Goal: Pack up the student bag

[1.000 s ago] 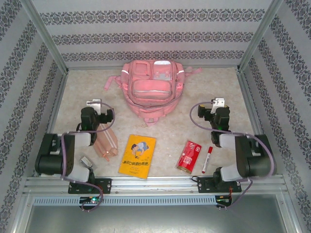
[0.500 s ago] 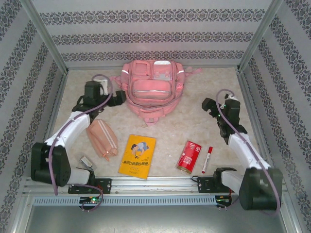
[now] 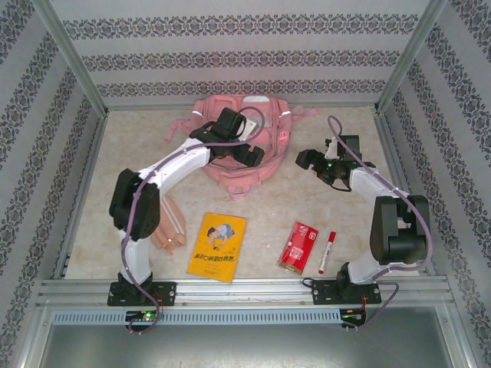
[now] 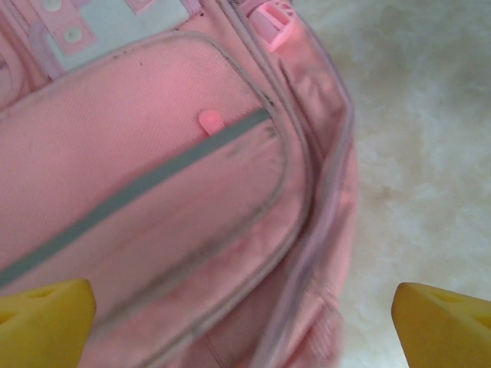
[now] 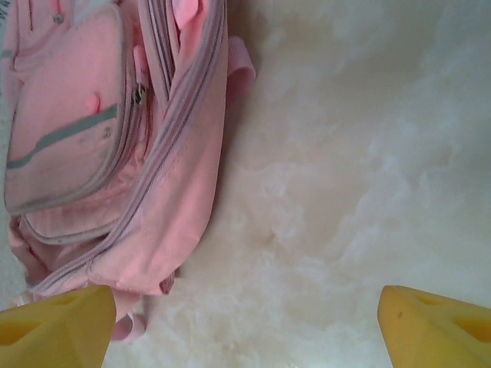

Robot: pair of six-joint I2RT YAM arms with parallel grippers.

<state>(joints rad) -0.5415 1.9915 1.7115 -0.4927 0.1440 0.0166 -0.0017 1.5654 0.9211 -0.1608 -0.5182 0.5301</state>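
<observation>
The top view is lit brightly and evenly from above; only short, soft shadows are cast on the worktop beneath the arms. Colours are somewhat washed out. In the left wrist view the bag is rendered soft (its lower edge most of all), while the worktop beside it is greyish beige, its marbling still visible. The yellow tips of the right gripper are out of focus.

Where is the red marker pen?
In the top view, the marker pen lies on the table, near its front right, just right of the red packet.
</observation>
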